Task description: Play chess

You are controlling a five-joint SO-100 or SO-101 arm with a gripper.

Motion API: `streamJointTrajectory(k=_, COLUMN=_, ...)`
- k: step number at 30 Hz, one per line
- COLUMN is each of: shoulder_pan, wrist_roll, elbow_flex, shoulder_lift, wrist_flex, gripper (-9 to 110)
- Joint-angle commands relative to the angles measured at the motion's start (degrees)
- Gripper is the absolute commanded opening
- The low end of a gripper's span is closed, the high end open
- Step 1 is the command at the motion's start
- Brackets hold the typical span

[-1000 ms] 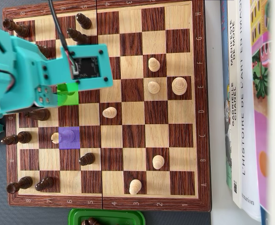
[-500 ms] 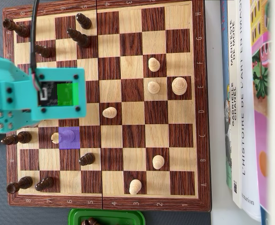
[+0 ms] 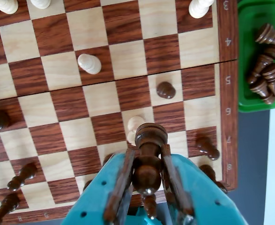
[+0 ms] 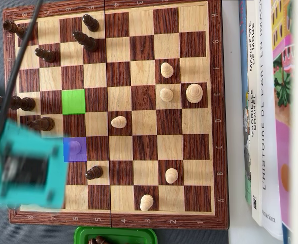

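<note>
In the wrist view my gripper point(image 3: 148, 152) is shut on a dark turned chess piece point(image 3: 150, 137), held upright between the brown pads. A white piece point(image 3: 134, 124) stands on the chessboard point(image 3: 224, 117) just beyond the held piece. In the overhead view my teal arm point(image 4: 27, 170) is blurred over the board's lower left and hides the gripper. Beside it, a purple-tinted square holds a light piece point(image 4: 75, 147). A green-tinted square point(image 4: 73, 101) stands bare above it.
Dark pieces point(image 4: 85, 39) cluster at the board's left side and white pieces point(image 4: 166, 94) stand toward the right. A green tray point(image 4: 138, 236) of captured dark pieces point(image 3: 266, 70) sits below the board. Books point(image 4: 263, 112) lie along the right.
My arm has swung down the overhead view from the green square to the board's lower left. The green square is now uncovered and bare.
</note>
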Motion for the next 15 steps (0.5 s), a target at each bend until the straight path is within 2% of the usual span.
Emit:
streamJointTrajectory(k=1, shoulder_pan=4.0, wrist_roll=-1.7, elbow_flex=-4.5, shoulder_lift=-2.4, wrist_flex=0.0, gripper=6)
streamJointTrajectory(k=15, shoulder_pan=12.8, wrist_roll=-10.4, elbow_flex=-22.1, shoulder_lift=-26.0, wrist_flex=0.0, gripper=6)
